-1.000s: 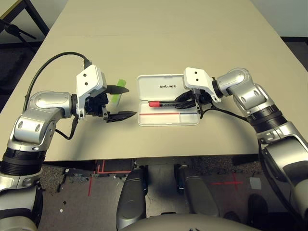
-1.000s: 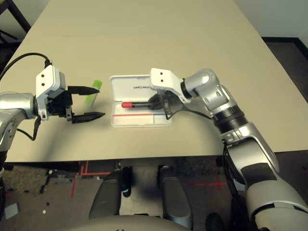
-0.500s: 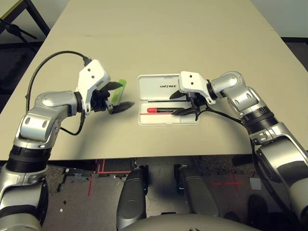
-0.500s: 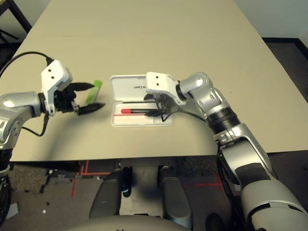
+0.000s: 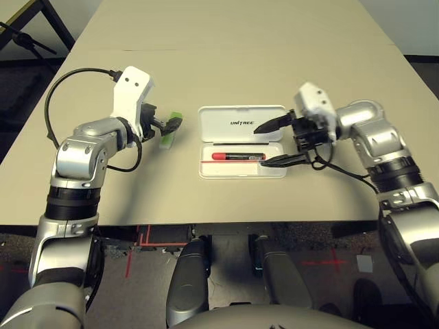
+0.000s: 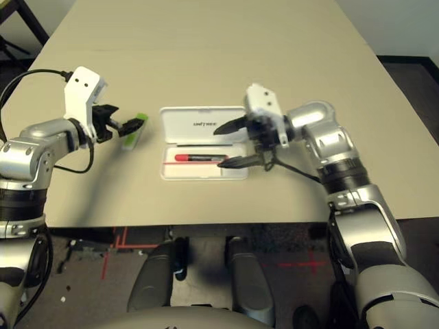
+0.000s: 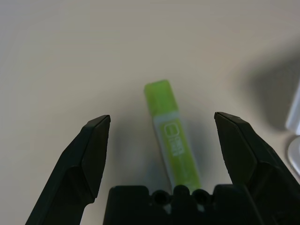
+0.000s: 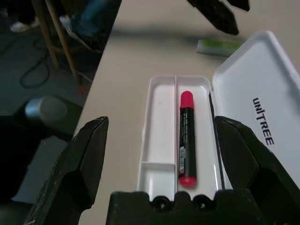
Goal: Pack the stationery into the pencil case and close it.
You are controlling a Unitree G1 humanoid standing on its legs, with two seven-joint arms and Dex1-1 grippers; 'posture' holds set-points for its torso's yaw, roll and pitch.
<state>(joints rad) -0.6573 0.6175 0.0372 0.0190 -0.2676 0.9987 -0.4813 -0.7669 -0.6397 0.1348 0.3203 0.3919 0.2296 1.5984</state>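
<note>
The white pencil case (image 5: 274, 171) lies open mid-table, its lid (image 5: 241, 123) flat on the far side. The red marker (image 5: 236, 156) rests in the tray's long compartment, seen also in the right wrist view as the red marker (image 8: 187, 140). My right gripper (image 5: 260, 145) hovers open at the case's right end, nothing between its fingers. The lime-green highlighter (image 5: 169, 137) lies on the table left of the case. My left gripper (image 7: 161, 119) is open just above it, a finger on each side of the highlighter (image 7: 172, 140). The dark purplish-grey block is out of view.
A black cable (image 5: 68, 82) loops from the left wrist over the table's left side. The table's front edge (image 5: 219, 223) runs close below the case. Bare tabletop (image 5: 233, 48) stretches beyond the case. Off the left edge are the floor and furniture legs (image 8: 56, 42).
The right gripper let go of the red marker, which now lies in the tray, and rose a little, wide open. The left gripper swung over the highlighter.
</note>
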